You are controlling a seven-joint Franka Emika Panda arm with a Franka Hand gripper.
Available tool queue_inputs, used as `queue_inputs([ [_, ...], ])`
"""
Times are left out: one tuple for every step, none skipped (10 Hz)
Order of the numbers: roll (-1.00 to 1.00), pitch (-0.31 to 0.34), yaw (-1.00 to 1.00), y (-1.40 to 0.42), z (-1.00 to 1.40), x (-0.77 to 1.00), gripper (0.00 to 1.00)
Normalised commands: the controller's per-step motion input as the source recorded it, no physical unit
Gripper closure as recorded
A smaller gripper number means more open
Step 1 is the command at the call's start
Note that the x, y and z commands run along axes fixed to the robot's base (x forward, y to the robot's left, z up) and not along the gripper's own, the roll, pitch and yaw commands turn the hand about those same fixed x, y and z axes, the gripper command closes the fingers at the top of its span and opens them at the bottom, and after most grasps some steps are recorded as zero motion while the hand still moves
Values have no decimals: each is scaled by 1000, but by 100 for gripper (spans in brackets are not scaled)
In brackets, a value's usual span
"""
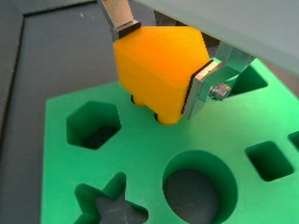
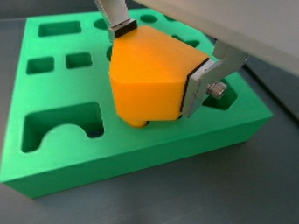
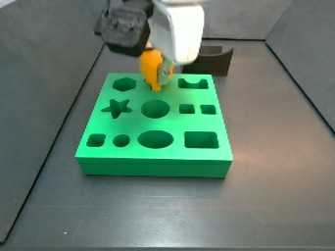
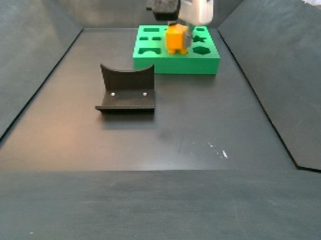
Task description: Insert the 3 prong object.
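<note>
Wrist views first: you have one gripper [image 1: 163,63], one orange 3 prong object [image 1: 162,70] and one green board [image 1: 70,166]. You can see the two silver fingers [image 1: 214,81] pressed against opposite sides of the orange piece, holding it narrowly between them. The piece is blocky, bright orange, with a sloped upper face and short stubs at its lower end, which sit right at the board's top surface. Around it the board shows a hexagon hole [image 1: 93,122], a round hole [image 1: 193,184] and a star hole [image 1: 111,206].

From the opposite wrist camera, the gripper [image 2: 163,57] clamps the same 3 prong object [image 2: 149,79] over the green board [image 2: 128,175]; a finger [image 2: 211,77] lies flat on its side. One stub shows beneath the body, near an arch-shaped hole [image 2: 61,129].

In a side view, you see the gripper [image 3: 160,49] above the board [image 3: 157,162], with the orange piece [image 3: 153,69] at the board's far half.

In a side view from farther off, the gripper [image 4: 182,17] holds the piece [image 4: 177,38] on the board [image 4: 189,64]; one dark fixture [image 4: 126,89] stands well apart on the floor.
</note>
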Motion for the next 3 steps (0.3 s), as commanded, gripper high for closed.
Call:
queue_inputs([
  [0,-140,-14,0,-323,0,100],
  [0,-61,-23,0,-140,0,100],
  [0,0,0,0,0,0,100],
])
